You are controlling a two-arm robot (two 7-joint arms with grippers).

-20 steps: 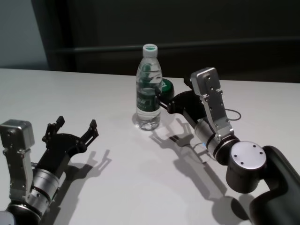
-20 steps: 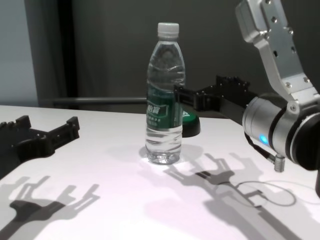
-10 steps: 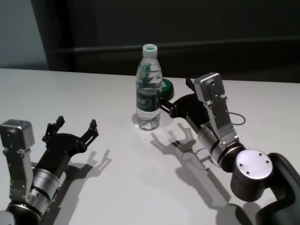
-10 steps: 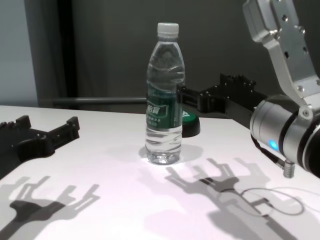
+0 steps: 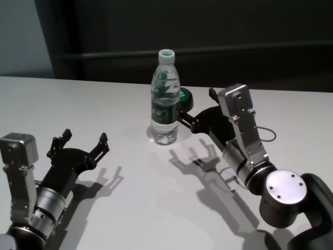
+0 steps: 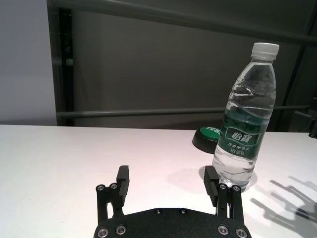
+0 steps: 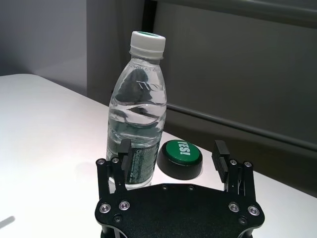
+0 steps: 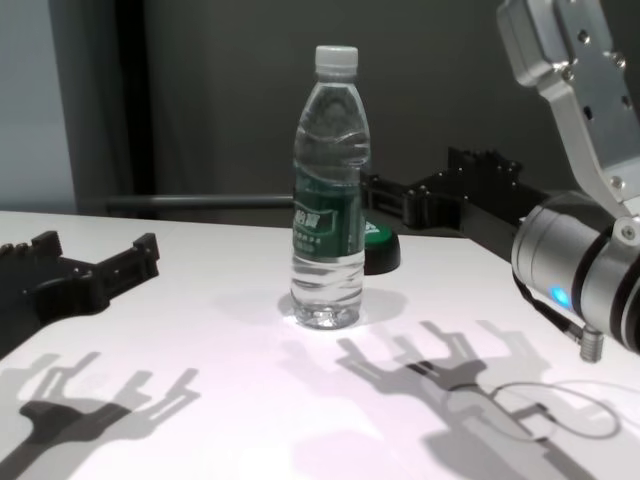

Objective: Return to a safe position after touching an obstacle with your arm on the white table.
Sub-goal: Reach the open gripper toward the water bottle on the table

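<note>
The obstacle, a clear water bottle (image 5: 165,101) with a white cap and a dark green label, stands upright on the white table (image 5: 104,99). It also shows in the chest view (image 8: 330,200) and both wrist views (image 6: 245,119) (image 7: 137,116). My right gripper (image 5: 196,107) is open just to the right of the bottle, above the table. One fingertip (image 7: 125,148) is close beside the label; I cannot tell whether it touches. My left gripper (image 5: 85,138) rests open at the near left, well apart from the bottle.
A low black round object with a green top (image 5: 185,96) sits just behind and right of the bottle, beyond the right gripper's fingers. A thin cable loop (image 8: 550,410) hangs from the right wrist over the table. A dark wall runs behind the table's far edge.
My right arm has drawn back to the right and toward me, so its finger has moved a little away from the bottle. The bottle stayed upright in place. My left arm has not moved.
</note>
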